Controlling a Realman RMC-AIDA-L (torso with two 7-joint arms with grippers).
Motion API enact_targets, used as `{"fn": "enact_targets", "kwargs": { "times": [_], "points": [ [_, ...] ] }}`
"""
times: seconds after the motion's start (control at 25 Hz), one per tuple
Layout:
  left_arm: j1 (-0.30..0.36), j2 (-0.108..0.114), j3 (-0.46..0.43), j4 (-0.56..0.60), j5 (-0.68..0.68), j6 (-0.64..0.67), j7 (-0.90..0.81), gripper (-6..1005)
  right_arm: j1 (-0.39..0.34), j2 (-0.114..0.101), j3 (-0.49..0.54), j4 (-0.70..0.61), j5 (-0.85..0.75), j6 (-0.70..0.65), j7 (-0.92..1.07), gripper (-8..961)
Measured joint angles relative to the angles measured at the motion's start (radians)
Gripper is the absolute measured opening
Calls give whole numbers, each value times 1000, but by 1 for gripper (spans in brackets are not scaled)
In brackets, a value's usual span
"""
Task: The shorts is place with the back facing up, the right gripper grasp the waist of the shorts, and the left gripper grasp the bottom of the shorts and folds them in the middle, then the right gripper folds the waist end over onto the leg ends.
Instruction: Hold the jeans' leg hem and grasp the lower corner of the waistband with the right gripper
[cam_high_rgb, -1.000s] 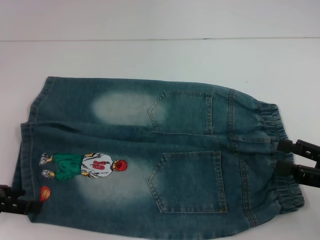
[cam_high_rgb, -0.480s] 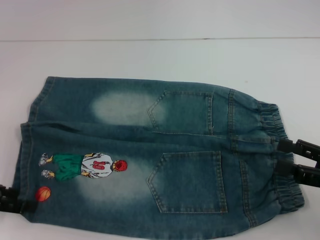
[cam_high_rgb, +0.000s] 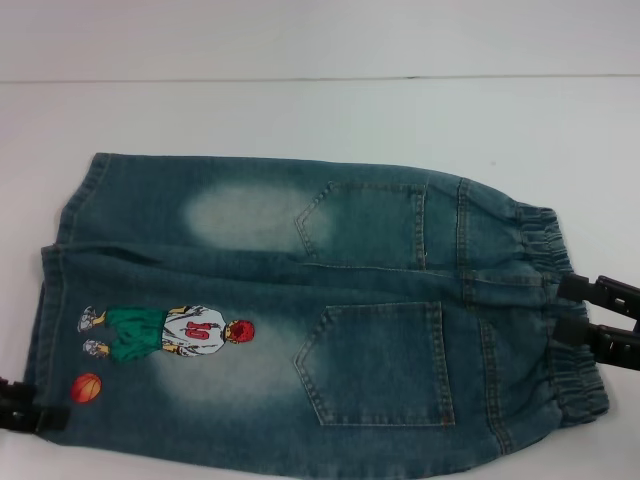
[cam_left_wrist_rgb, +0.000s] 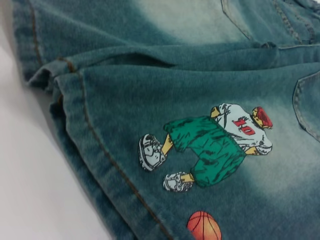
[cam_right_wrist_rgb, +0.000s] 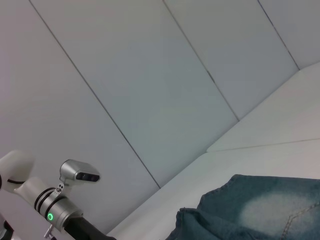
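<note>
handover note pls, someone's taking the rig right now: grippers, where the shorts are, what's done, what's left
Right gripper: at the waist of the shorts, fingers both over the elastic band; closure not clear.
Left gripper: at the bottom of the shorts, by the hem of the leg with the orange ball; grip not clear either.
The shorts: flat on the white table, back up, waist towards the robot's right, legs towards its left.
Done: both grippers brought to their ends.
Left: confirm both grasps, fold in the middle, then bring the waist end over onto the leg ends.

Shorts flat on white table
</note>
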Motion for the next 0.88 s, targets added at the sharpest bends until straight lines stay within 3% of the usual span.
{"fn": "enact_targets", "kwargs": {
  "times": [0.88],
  "points": [
    [1,6,-10,38,9,-37,-43,861,0,-2,3,0,0,-2,0,913]
  ]
}}
